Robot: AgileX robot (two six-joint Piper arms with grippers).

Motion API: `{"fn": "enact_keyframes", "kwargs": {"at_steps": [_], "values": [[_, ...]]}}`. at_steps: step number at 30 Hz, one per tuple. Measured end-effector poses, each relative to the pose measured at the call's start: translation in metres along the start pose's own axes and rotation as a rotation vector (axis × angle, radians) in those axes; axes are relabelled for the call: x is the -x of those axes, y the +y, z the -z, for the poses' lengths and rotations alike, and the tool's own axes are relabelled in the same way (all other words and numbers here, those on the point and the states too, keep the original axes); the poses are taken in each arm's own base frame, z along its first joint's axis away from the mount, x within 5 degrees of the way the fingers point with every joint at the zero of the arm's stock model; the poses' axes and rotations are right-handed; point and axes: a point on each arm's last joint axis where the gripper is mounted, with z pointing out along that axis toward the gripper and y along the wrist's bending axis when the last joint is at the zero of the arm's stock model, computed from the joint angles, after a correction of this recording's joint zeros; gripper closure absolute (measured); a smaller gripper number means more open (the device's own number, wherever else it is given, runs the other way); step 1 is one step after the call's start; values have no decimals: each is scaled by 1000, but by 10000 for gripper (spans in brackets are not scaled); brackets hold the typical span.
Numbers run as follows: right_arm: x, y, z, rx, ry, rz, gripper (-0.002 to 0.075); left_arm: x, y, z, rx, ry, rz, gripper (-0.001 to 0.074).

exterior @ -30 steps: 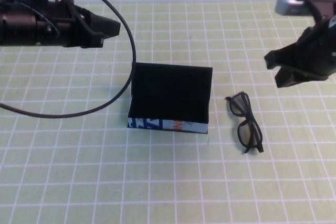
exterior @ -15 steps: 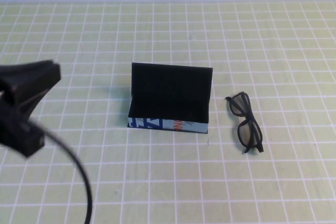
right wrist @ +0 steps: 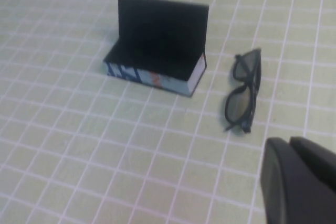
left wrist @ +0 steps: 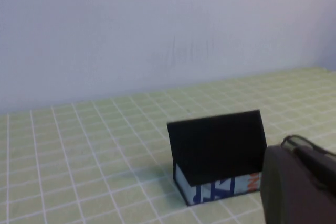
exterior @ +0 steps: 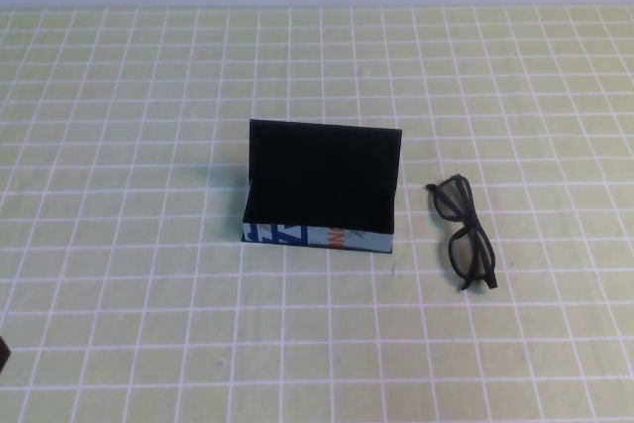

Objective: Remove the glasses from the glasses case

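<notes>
The glasses case [exterior: 322, 185] stands open at the middle of the mat, its black lid upright and its light-blue printed side facing me. It holds nothing that I can see. The black glasses [exterior: 464, 232] lie on the mat just right of the case, arms folded. Only a sliver of my left arm shows in the high view. The right wrist view shows the case [right wrist: 157, 30], the glasses [right wrist: 242, 90] and my right gripper [right wrist: 294, 182], drawn well back from them, fingers together and empty. The left wrist view shows the case [left wrist: 218, 145] and my left gripper [left wrist: 302, 182], shut and empty, partly hiding the glasses [left wrist: 302, 142].
A green mat with a white grid [exterior: 149, 294] covers the table. A pale wall [left wrist: 157, 24] rises behind the far edge.
Both arms have withdrawn from the high view, but for a sliver of the left one: the right arm left first, then the left arm swept down past the lower left. The case and glasses have not moved.
</notes>
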Motion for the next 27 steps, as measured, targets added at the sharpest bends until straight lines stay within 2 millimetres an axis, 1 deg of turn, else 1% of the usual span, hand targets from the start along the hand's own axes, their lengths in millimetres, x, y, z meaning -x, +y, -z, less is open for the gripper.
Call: {"fn": "enact_keyframes", "kwargs": {"at_steps": [5, 8, 10, 15, 18, 22, 27], "values": [[-12, -3, 6, 11, -184, 5, 742, -21, 6, -9, 25, 72, -23, 739], [-20, -8, 2, 13, -307, 0, 743, -34, 12, -14, 68, 69, -18, 739], [-26, -12, -5, 12, -355, -14, 743, -42, 16, -18, 101, 49, 8, 739], [-42, -22, -26, -8, -373, -38, 743, -72, 27, -25, 190, 29, 85, 739], [-49, -26, -33, -15, -371, -46, 743, -85, 33, -27, 241, 12, 129, 739], [-50, -26, -35, -17, -371, -49, 743, -88, 34, -27, 247, 8, 160, 739], [-50, -26, -35, -17, -377, -49, 743, -93, 29, -28, 195, 66, 176, 739]]}}
